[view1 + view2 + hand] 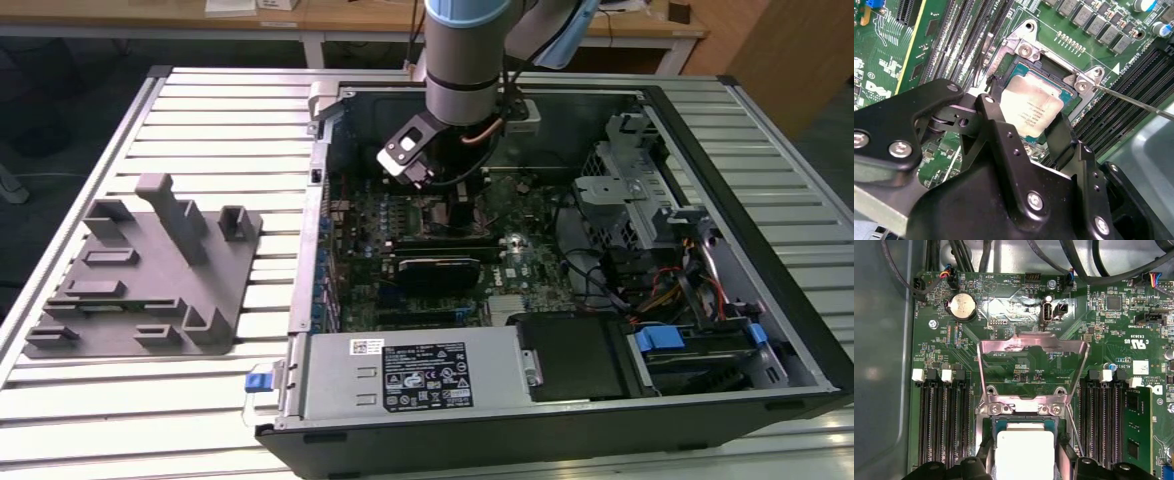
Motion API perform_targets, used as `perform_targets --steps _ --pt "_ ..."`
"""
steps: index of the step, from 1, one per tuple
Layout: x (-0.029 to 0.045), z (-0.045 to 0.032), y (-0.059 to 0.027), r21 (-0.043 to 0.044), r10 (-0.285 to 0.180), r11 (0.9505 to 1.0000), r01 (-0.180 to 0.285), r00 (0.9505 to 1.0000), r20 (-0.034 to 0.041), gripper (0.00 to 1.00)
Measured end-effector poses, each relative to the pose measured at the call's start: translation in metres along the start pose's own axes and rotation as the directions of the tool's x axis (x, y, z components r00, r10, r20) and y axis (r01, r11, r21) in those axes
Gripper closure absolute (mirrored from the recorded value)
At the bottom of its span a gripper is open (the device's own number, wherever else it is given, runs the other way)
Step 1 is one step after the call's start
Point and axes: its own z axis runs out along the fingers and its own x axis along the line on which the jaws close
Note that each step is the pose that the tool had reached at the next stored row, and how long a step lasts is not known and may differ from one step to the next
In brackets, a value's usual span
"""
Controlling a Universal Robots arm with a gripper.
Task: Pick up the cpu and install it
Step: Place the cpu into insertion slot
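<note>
Jaws grip the cpu (pixel 1031 112) inside a case (pixel 534 440) on a slatted table (pixel 214 120).

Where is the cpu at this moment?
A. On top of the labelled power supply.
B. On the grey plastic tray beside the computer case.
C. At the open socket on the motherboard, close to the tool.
C: in the second wrist view the cpu shows inside the socket frame on the motherboard, with the tool right at it.
</note>
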Motion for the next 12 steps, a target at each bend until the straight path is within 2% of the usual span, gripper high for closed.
perform_targets --steps 12 --pt "-0.0003 -0.0137 0.0005 -0.0001 0.0 1.0 0.0 1.0 0.0 0.4"
